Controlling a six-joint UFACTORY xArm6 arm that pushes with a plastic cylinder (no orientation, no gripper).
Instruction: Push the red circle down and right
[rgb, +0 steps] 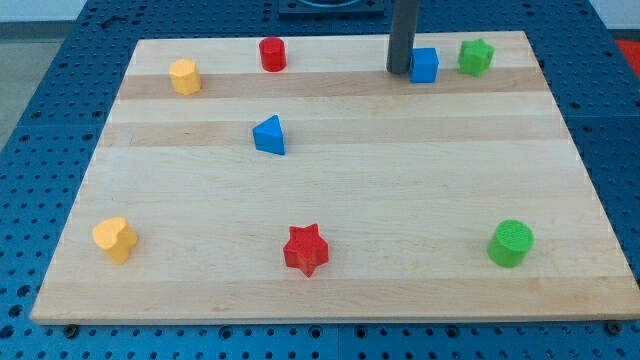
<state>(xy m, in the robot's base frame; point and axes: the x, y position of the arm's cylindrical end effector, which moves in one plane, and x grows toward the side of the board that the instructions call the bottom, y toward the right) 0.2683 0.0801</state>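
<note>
Camera view puts my tip (400, 71), which has no jaws, seemingly touching the blue cube (425, 65), well right of the red circle (272, 54) at top; approach pending, from its upper-left.

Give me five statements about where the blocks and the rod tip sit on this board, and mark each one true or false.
1. My tip is just to the view's left of the blue cube. True.
2. The red circle lies at the view's bottom right. False: it is near the top edge, left of centre.
3. The red star lies near the view's bottom, about mid-board. True.
4. My tip touches the red circle. False: they are well apart, the tip being to its right.
5. The green star is to the view's left of the blue cube. False: it is to its right.
</note>
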